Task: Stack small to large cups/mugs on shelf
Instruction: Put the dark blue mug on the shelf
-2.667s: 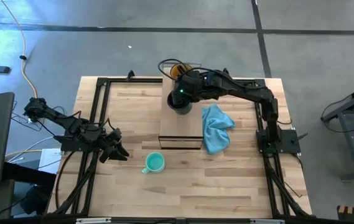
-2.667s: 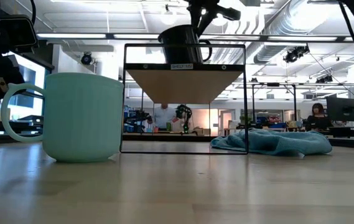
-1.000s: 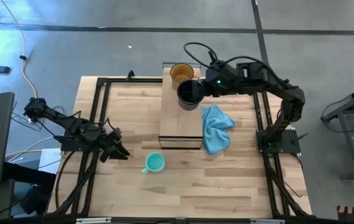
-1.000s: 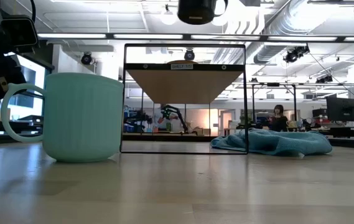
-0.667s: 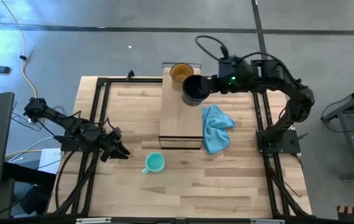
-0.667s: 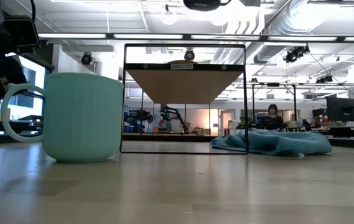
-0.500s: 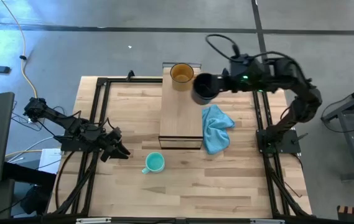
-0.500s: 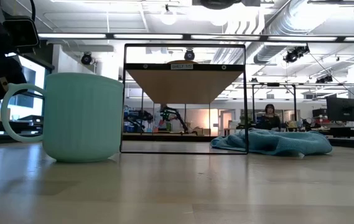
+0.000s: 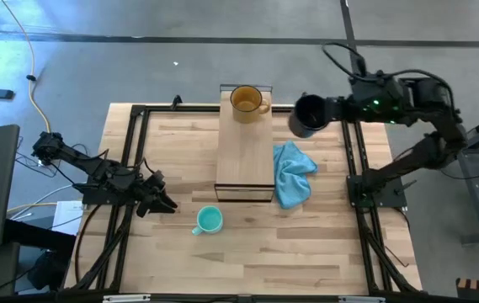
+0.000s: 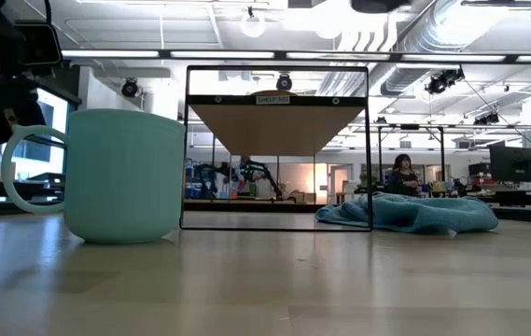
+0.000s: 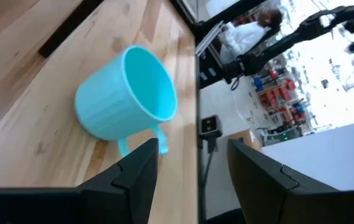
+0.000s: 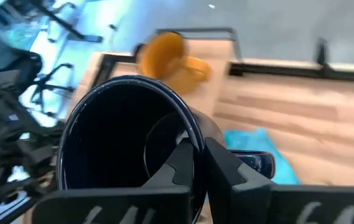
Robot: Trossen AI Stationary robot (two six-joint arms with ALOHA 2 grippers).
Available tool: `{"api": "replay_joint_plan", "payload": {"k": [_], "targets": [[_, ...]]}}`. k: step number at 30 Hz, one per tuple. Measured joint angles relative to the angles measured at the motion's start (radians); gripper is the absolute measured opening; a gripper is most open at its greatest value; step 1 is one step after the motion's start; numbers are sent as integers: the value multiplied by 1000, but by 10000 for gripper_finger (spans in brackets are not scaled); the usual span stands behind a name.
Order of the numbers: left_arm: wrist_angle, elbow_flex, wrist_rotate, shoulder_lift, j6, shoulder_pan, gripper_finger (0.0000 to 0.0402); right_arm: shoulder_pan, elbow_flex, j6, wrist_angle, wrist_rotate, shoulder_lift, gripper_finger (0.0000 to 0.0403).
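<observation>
The amber glass mug (image 9: 246,101) stands on its base at the far end of the light-wood shelf (image 9: 245,156); it also shows in the right wrist view (image 12: 164,53). My right gripper (image 9: 327,111) is shut on the black mug (image 9: 308,115), held in the air to the right of the shelf, over the table's far right part. The teal mug (image 9: 209,220) stands on the table near the shelf's near end and fills the low view's left (image 10: 120,177). My left gripper (image 9: 162,206) is open, left of the teal mug (image 11: 127,93), touching nothing. My right gripper holds the black mug by its rim (image 12: 196,142), one finger (image 12: 180,165) inside the mug and one finger (image 12: 226,168) outside against the wall. The fingers come from the table's right side. The mug is lifted clear of the shelf and the table.
A crumpled blue cloth (image 9: 292,172) lies on the table against the shelf's right side, below and near the held mug. Dark frame rails (image 9: 134,151) run along the table's left and right sides. A person shows in the room beyond the table (image 10: 400,173).
My right gripper has lifted the black mug off the shelf's far part, beside the amber mug, and carried it toward the table's right edge, past the shelf's right side. The mug stays in the hold, clear of everything. The amber and teal mugs have kept still.
</observation>
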Motion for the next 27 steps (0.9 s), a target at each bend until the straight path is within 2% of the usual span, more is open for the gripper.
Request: {"api": "replay_joint_plan", "payload": {"k": [4,8,11,15,21,27], "targets": [[3,0,0,0,-22,0,179,-2,-216,58,59,-25,-142,0],[2,0,-1,0,-24,0,179,-2,-439,54,279,-44,-263,0],[2,0,-15,0,-25,0,179,-14,-587,32,442,-82,-303,0],[2,0,-26,0,-25,0,179,-40,-720,31,547,-172,-297,0],[1,0,-26,0,-25,0,179,-88,-774,-17,738,-229,-223,0],[1,0,-26,0,-24,0,179,-139,-694,-85,750,-314,-72,0]]}}
